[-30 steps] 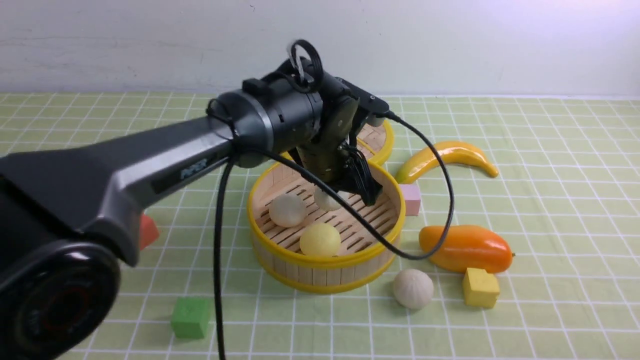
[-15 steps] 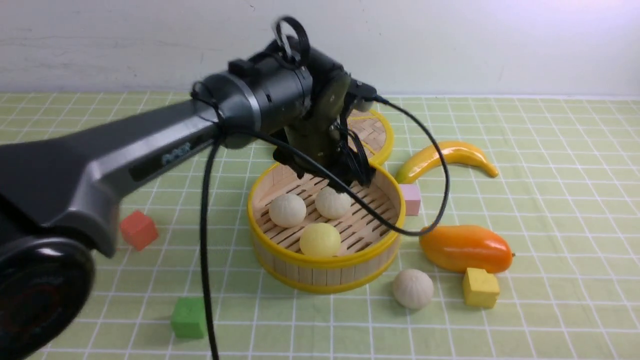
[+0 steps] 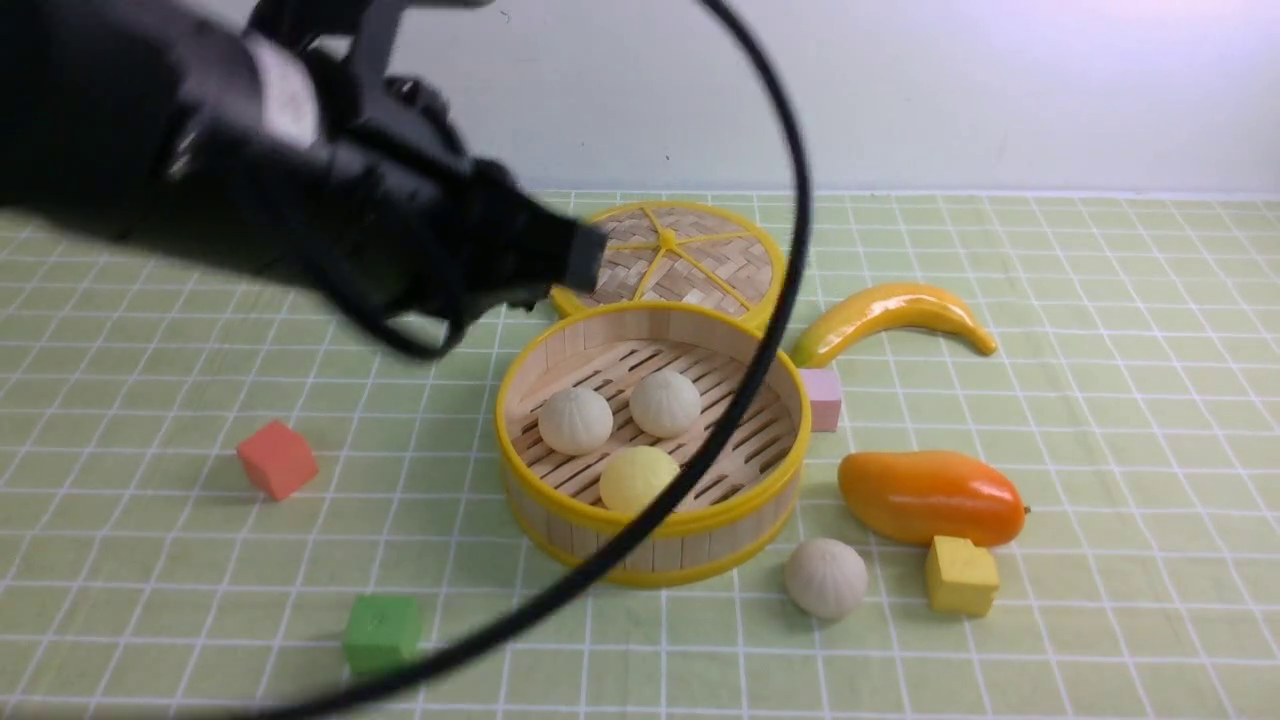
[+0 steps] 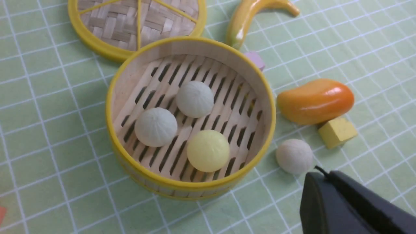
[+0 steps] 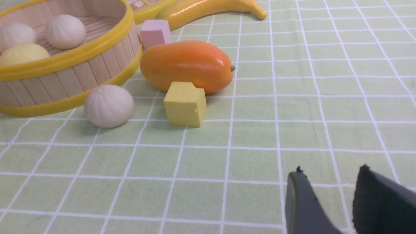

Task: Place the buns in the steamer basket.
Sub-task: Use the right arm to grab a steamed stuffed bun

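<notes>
Two off-white buns [image 3: 575, 420] and a yellow bun [image 3: 635, 478] are seen on the slatted floor of the basket [image 3: 730, 535], close together and clear of its wall. A fourth bun [image 3: 825, 577], off-white and pleated, is found on the tabletop [image 3: 1100, 400] just outside the basket's near right side, between it and a yellow cube [image 3: 960, 575]. A mango [image 3: 930, 495] is placed just behind that cube, a pink cube [image 3: 823, 398] beside the basket's right wall, and a banana [image 3: 890, 310] farther back. The woven lid [image 3: 690, 260] is laid flat behind the basket. A red cube [image 3: 277, 458] and a green cube [image 3: 380, 633] are set well to the left.

The left hand [image 4: 320, 188] is seen blurred, high above the tabletop and left of the lid; its jaws are pressed together and nothing is held. A black cable [image 3: 790, 250] is looped across the front view. The right hand [image 5: 330, 170] is held low over the cloth, well apart from the fourth bun, its jaws spread with nothing between them.
</notes>
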Motion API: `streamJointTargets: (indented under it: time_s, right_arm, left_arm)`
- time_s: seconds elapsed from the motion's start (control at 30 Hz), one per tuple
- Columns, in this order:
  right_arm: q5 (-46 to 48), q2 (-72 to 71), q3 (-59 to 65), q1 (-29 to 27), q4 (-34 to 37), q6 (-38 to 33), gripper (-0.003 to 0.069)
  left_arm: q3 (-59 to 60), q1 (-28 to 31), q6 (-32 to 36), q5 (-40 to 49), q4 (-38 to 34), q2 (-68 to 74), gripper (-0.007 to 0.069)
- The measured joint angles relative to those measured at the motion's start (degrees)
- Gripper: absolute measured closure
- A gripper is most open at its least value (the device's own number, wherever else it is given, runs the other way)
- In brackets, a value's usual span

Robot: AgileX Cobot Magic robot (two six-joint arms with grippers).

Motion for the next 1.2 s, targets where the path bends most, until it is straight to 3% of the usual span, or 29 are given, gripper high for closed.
streamJointTargets:
  time_s: [0.33, 0.47, 0.6, 0.73, 0.83, 1.0, 1.2]
  right_arm:
    - [-1.0, 0.0, 0.1, 0.0, 0.3, 0.0, 0.0420]
    - [-6.6, 0.0, 0.5, 0.0, 6.7, 4.7, 0.0420]
    - [-16.8, 0.0, 0.5, 0.0, 21.0, 14.4, 0.0420]
    - [-16.7, 0.2, -2.2, 0.4, 27.6, 18.2, 0.0420]
    - [-3.1, 8.4, -13.8, 2.2, 26.7, 15.2, 0.0420]
    - [23.3, 33.5, -35.5, 2.8, 16.6, 6.4, 0.0420]
    - [38.9, 58.7, -52.2, 4.0, 9.1, 1.7, 0.0420]
  left_arm:
    - [40.7, 0.0, 0.2, -30.8, -3.7, -31.0, 0.0638]
    - [46.6, 0.0, 0.2, -33.1, -3.7, -38.1, 0.0638]
    - [51.6, 0.0, 0.2, -33.6, -3.8, -42.8, 0.0638]
    - [52.5, 0.0, 0.2, -33.6, -3.9, -43.2, 0.0638]
    - [52.6, 0.0, 0.2, -33.9, -4.0, -43.2, 0.0638]
    - [52.6, 0.0, 0.2, -34.4, -4.0, -43.2, 0.0638]
    - [52.6, 0.0, 0.2, -34.7, -4.0, -43.2, 0.0638]
